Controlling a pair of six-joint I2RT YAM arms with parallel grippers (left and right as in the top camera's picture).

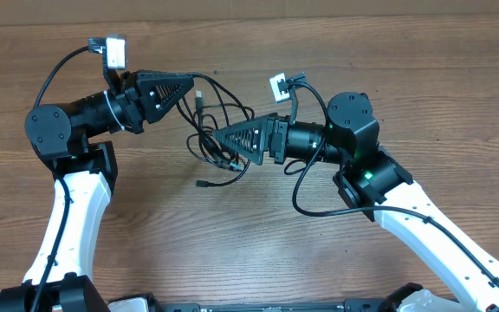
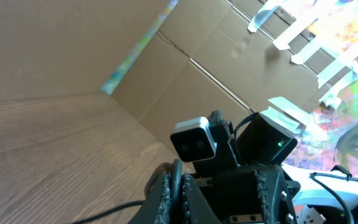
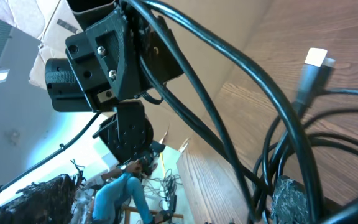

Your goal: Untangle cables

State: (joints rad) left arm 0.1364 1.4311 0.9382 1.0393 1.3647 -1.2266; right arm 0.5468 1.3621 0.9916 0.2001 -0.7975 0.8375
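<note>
The cables (image 1: 217,121) hang as a loose black tangle from my left gripper, above mid-table, with plug ends (image 1: 199,97) at the top and bottom left (image 1: 203,184). My left gripper (image 1: 184,87) reaches in from the left, raised off the table. In the left wrist view this gripper (image 2: 174,182) is shut on one black cable strand (image 2: 178,171). My right gripper (image 1: 219,139) comes in from the right, its tips inside the tangle. In the right wrist view it (image 3: 166,198) stands open, cable strands (image 3: 229,81) crossing close in front and running past its right finger (image 3: 291,199). A white-tipped plug (image 3: 314,62) hangs there.
Bare wooden table (image 1: 258,243) all round the tangle. A cardboard wall (image 2: 185,81) stands along the far edge. The arms' own thicker cables loop near each wrist camera (image 1: 113,52), (image 1: 281,85). The two grippers are close to each other over the tangle.
</note>
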